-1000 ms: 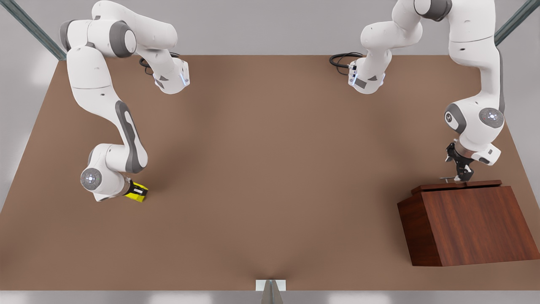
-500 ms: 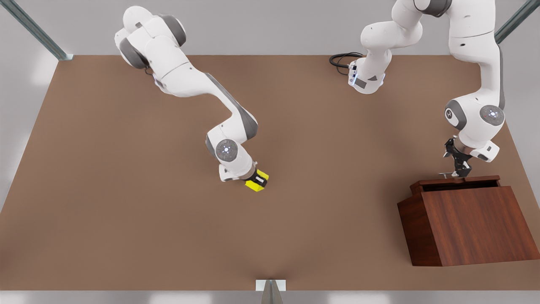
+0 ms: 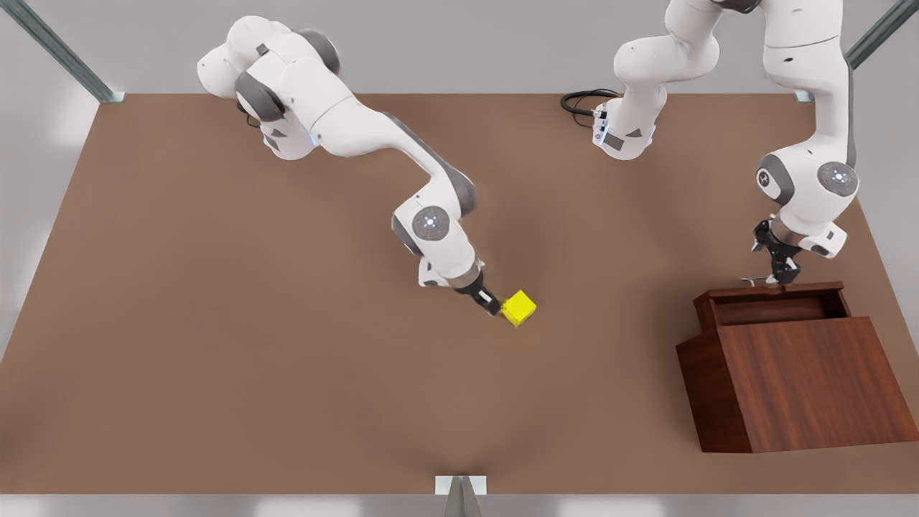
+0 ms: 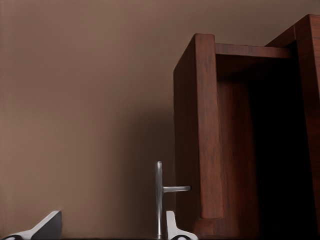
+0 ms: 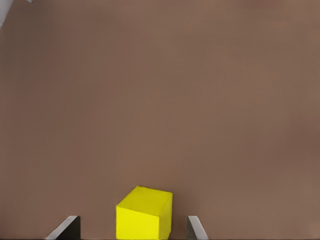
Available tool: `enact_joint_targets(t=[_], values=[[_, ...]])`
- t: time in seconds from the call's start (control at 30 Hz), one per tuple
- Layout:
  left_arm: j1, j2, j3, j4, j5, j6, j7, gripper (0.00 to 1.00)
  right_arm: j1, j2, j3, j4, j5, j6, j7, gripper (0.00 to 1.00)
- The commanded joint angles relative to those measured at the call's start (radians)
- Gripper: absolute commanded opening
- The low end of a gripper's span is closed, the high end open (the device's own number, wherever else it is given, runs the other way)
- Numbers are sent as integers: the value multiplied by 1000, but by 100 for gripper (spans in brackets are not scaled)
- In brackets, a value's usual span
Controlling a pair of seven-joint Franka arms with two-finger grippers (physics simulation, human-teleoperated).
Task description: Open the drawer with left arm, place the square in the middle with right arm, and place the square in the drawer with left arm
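Tabletop (image 3: 287, 359): square (image 3: 519, 308) corner toward front camera.

Left gripper (image 3: 780, 276) fingers spread, right gripper (image 3: 495, 309) fingers parted

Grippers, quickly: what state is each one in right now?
Left gripper: open, fingers either side of the drawer handle.
Right gripper: open, the square just beyond its fingertips, not gripped.
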Motion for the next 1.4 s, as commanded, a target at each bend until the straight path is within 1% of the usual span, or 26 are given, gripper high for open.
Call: enact_joint_targets(t=[0.0,0.1,0.13,0.17,0.23,0.27,0.33,0.37,0.43,0.6,0.63,0.73,0.77,0.8,0.83,0.9,0.97,1.0,1.03,1.07,1.13,1.17,1.23,1.27,1.33,1.37], values=[[1,-3,0,-2,0,0,0,100,-13,-34,2,-32,0,-24,-59,100],[1,-29,2,-35,0,-2,0,100,-232,-367,3,-290,0,-254,-585,100],[1,-29,2,-41,0,0,0,100,-309,-456,3,-350,0,-286,-722,100],[1,-37,3,-44,0,-2,0,100,-409,-528,5,-353,-18,-421,-874,100],[1,-47,9,-47,2,-22,0,100,-550,-606,2,-344,-77,-550,-1073,100],[1,-55,15,-53,2,-34,0,100,-593,-626,-7,-331,-78,-596,-1115,100],[0,-73,19,-71,5,-34,0,100,-598,-625,-84,-236,-218,-675,-1253,100],[0,-80,19,-75,5,-34,0,100,-561,-625,-184,-204,-196,-724,-1255,100],[-3,-87,19,-78,5,-37,2,100,-550,-610,-210,-155,-190,-765,-1279,100],[-17,-144,39,-121,8,-54,8,100,-558,-586,-207,-135,-170,-771,-1410,100],[-17,-152,40,-121,9,-65,8,100,-567,-590,-215,-127,-123,-773,-1413,100],[-37,-302,62,-113,11,-230,127,100,-575,-588,-216,-121,-123,-771,-1414,100],[-58,-363,62,-108,12,-260,211,100,-567,-580,-215,-123,-123,-770,-1413,100],[-72,-385,62,-87,11,-266,313,100,-567,-573,-215,-120,-121,-767,-1413,100],[-123,-339,60,-27,8,-255,442,100,-564,-568,-215,-120,-121,-742,-1410,100],[-256,-192,58,155,-3,-257,664,100,-570,-567,-215,-118,-120,-705,-1403,100],[-387,-60,51,333,-4,-283,724,100,-572,-565,-215,-104,-121,-707,-1403,100],[-451,-6,39,442,-4,-378,732,100,-573,-565,-215,-103,-121,-707,-1403,100],[-454,68,-40,614,-41,-516,730,100,-575,-567,-215,-103,-121,-707,-1403,100],[-457,115,-76,706,-72,-591,727,100,-582,-570,-218,-101,-121,-713,-1403,100],[-457,206,-201,829,-78,-671,726,100,-595,-573,-216,-101,-121,-714,-1403,100],[-456,273,-282,895,-83,-698,724,100,-595,-573,-216,-101,-120,-711,-1403,100],[-457,393,-400,1018,-84,-726,771,100,-595,-573,-216,-101,-120,-708,-1403,100],[-457,419,-432,1045,-86,-727,865,100,-595,-571,-216,-101,-120,-708,-1403,100],[-460,444,-445,1044,-100,-723,1213,100,-593,-570,-216,-101,-120,-707,-1403,100],[-482,456,-445,1044,-92,-715,1270,100,-593,-570,-215,-101,-120,-707,-1403,100]])
